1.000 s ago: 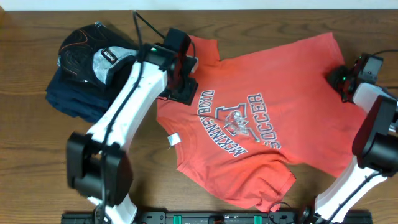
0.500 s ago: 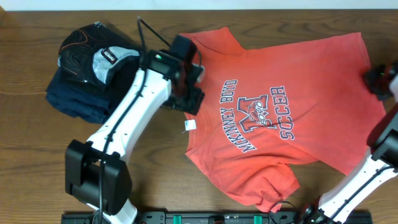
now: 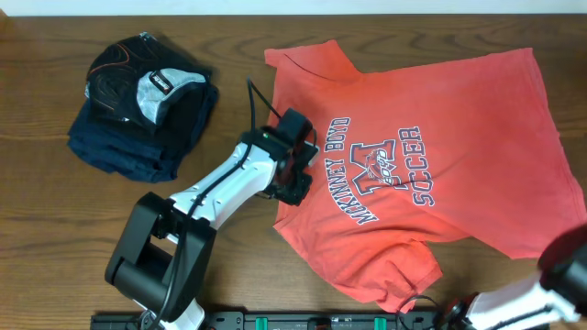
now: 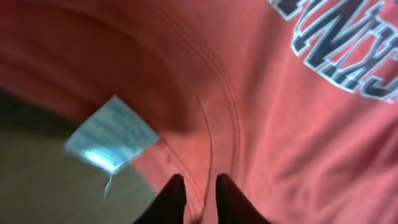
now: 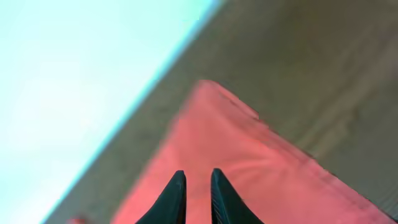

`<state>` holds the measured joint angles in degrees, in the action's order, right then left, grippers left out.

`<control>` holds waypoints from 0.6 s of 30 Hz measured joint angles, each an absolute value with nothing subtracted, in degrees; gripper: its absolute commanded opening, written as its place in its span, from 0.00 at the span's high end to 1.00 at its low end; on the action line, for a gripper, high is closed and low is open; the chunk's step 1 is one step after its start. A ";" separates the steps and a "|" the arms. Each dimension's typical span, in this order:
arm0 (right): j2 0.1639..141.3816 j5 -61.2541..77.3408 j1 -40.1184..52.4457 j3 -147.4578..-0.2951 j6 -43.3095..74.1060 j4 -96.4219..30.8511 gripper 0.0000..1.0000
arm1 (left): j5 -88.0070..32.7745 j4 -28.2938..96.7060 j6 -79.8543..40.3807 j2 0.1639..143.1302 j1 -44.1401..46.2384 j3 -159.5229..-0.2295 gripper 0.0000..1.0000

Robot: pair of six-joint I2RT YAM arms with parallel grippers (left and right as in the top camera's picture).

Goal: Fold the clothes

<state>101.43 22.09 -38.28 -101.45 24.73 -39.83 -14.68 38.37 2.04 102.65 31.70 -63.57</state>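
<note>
The coral-red T-shirt (image 3: 459,101) lies spread flat, chest up, with its "SOCCER" lettering (image 3: 415,165) showing. My left gripper (image 3: 298,181) sits at the collar on the shirt's left edge. In the left wrist view the left gripper (image 4: 200,190) is nearly shut, with the edge of the collar (image 4: 217,124) between its tips. The white neck tag (image 4: 112,134) lies just left of it. My right gripper (image 5: 198,180) is outside the overhead view. It is slightly open and hangs over the shirt (image 5: 249,162) near a hem corner. It does not touch the cloth.
A pile of dark navy folded garments (image 3: 128,147) lies at the back left, with a black garment with white swirl lines (image 3: 124,73) on top. Part of the right arm (image 3: 567,270) rises at the lower right. The table's far edge (image 5: 155,106) runs close behind the shirt's corner.
My right gripper dragged the shirt to the right, and it then stayed put. My left gripper slid down along the collar over the tag. My right gripper left the overhead view to the right.
</note>
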 measured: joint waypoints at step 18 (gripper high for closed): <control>85.12 25.04 -33.87 -102.13 23.07 -54.50 0.90 | 0.36 26.76 1.41 107.50 21.23 -62.57 0.91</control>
<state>85.12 25.04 -33.87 -102.13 23.07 -54.50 0.36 26.76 1.41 107.50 21.23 -62.57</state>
